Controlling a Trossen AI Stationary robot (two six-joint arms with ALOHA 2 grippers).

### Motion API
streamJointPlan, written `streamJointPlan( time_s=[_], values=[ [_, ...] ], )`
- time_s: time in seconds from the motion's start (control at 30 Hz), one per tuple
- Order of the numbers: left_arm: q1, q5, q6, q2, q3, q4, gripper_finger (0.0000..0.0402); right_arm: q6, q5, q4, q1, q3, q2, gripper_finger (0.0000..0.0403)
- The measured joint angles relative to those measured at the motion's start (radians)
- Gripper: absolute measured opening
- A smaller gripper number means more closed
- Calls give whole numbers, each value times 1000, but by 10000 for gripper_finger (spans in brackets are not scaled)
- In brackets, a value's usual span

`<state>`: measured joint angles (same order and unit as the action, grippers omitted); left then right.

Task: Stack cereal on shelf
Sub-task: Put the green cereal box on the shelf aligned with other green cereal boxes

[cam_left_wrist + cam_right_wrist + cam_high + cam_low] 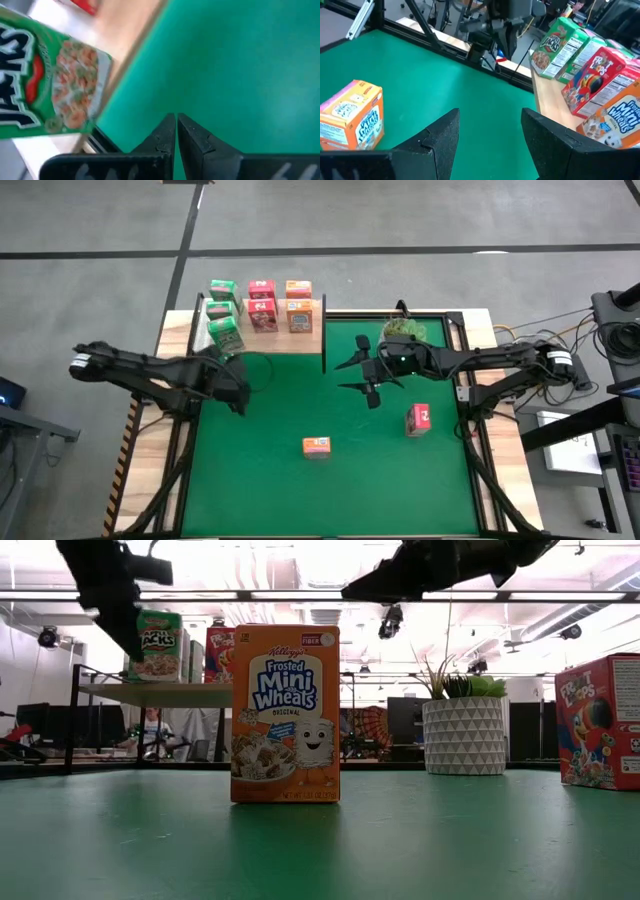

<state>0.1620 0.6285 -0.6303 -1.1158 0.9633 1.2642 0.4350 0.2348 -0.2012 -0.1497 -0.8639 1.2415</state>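
Desk (300, 395) with a green top carries everything, with the shelf (310, 328) at its far left corner holding seven cereal boxes (262, 306) in green, pink and orange rows, the nearest green box (226, 335) tilted at the shelf's front edge. The left hand (238, 392), fingers pressed together and holding nothing, sits just in front of the shelf, while the right hand (362, 375), fingers spread and empty, hovers mid-desk beside the plant pot (404, 332). An orange box (317, 445) and a pink box (418, 419) stand apart on the desk.

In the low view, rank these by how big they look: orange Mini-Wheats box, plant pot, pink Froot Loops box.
1. Orange Mini-Wheats box, largest, though it stands nearest the camera.
2. Pink Froot Loops box, cut off by the frame edge.
3. Plant pot, looks smallest but stands farther back.
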Motion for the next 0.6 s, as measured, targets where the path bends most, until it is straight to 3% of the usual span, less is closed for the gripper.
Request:
streamJointPlan(
  time_s=[0.3,0.6],
  values=[
    [11,384,-6,-21,-104,-76,0,26,0,-6,-42,8,4,201],
    [-55,402,-25,-26,-106,-78,0,19,0,-5,-74,12,4,201]
  ],
)
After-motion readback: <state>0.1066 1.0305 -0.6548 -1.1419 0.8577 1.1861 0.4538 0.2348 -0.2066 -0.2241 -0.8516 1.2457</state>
